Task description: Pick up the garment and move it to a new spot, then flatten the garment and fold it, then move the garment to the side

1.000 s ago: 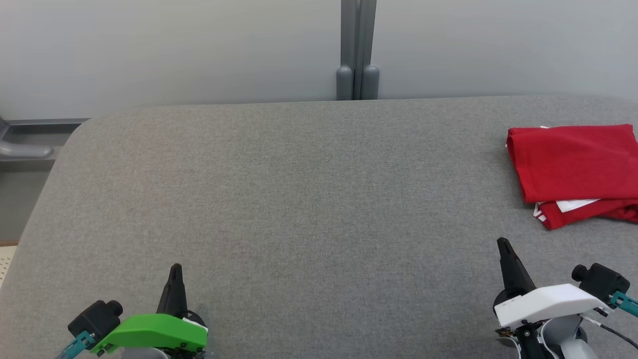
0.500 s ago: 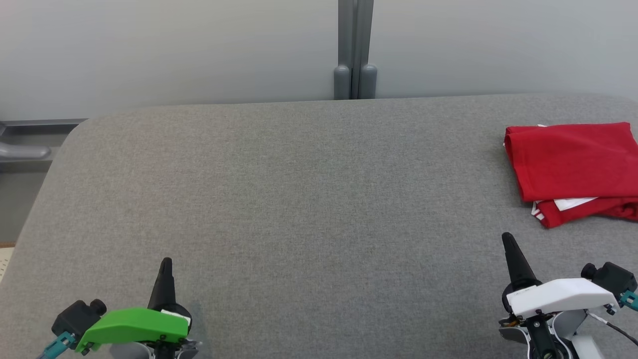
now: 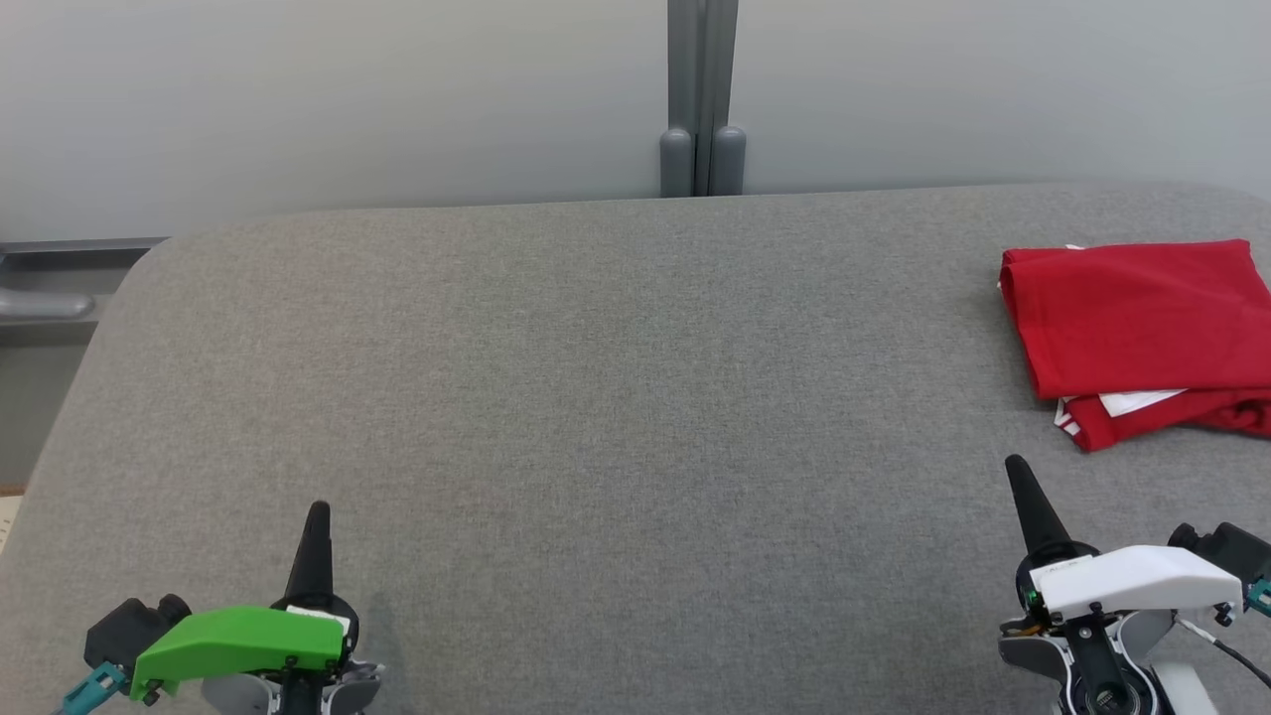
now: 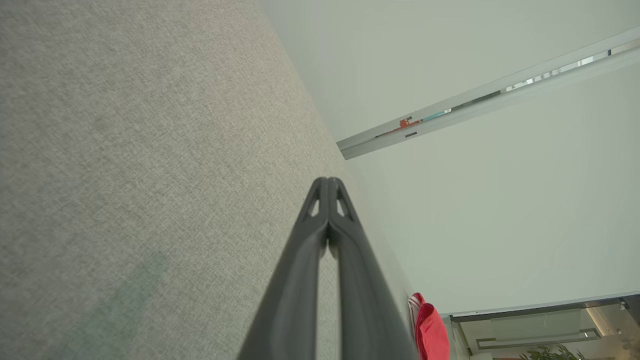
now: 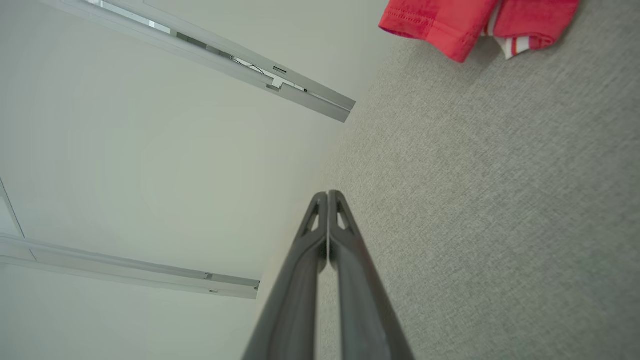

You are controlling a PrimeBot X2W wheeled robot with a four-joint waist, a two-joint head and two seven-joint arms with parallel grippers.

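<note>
Head view: folded red garment point(image 3: 1132, 323) at far right of grey table point(image 3: 596, 397), ahead and slightly outboard of right gripper point(image 3: 1017, 469), long axis roughly left-right; left gripper point(image 3: 318, 512) well apart from it. Both pairs of fingers pressed together, empty. Garment's right edge cut off by frame (white inner layer peeking out, hard to read).

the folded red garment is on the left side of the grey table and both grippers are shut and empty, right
Not the left: the head view shows the folded red garment on the right side of the grey table. The left gripper and right gripper are shut and empty, as you say.
</note>
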